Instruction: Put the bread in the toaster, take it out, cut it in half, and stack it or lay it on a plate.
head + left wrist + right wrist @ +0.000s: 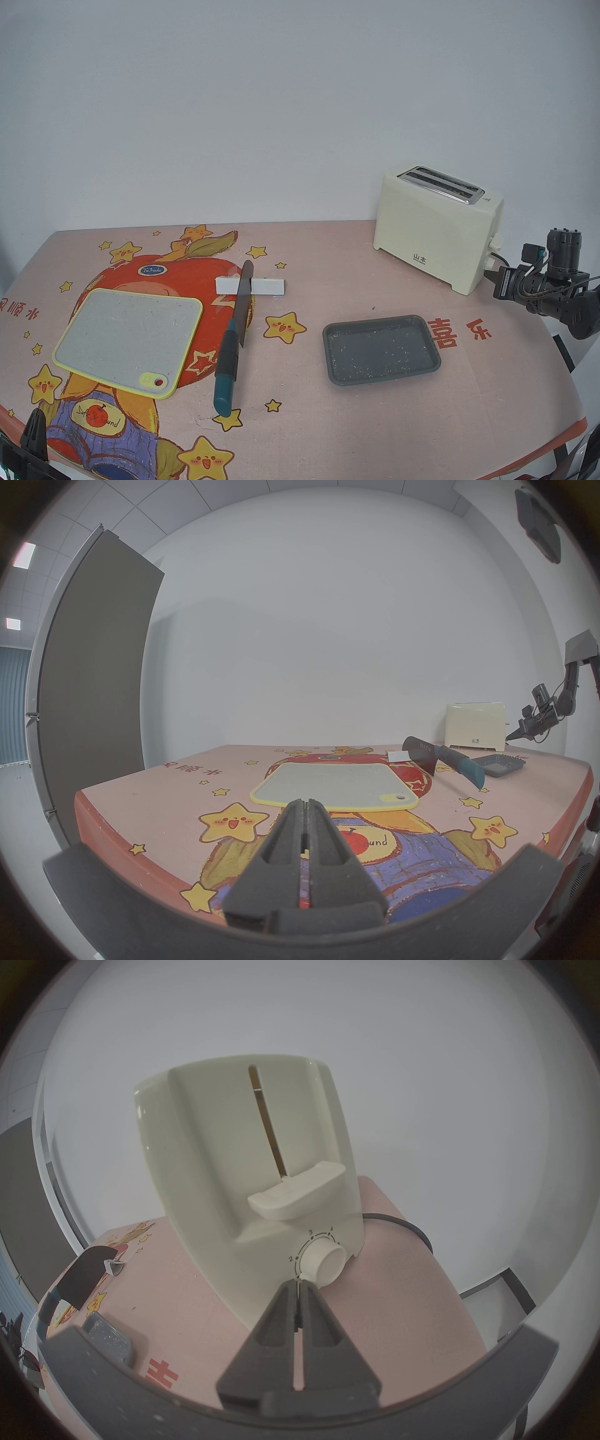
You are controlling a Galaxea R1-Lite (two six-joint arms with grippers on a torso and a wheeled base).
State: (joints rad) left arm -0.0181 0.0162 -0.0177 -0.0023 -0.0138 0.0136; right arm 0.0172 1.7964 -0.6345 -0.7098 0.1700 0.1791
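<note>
Step in hand: the toasting stage. The right gripper (299,1286), fingers pressed together on nothing, sits just beside the dial (325,1262) on the toaster (437,228). The lever (297,1192) is low in its track. The bread is judged to be down in the slots (hidden). The next move probably calls for waiting for the bread to pop up. The right wrist view gives lever and dial. The head view gives knife (234,337), cutting board (128,337) and grey tray (381,350). The left gripper (306,808), likewise closed and empty, hangs near the table edge.
</note>
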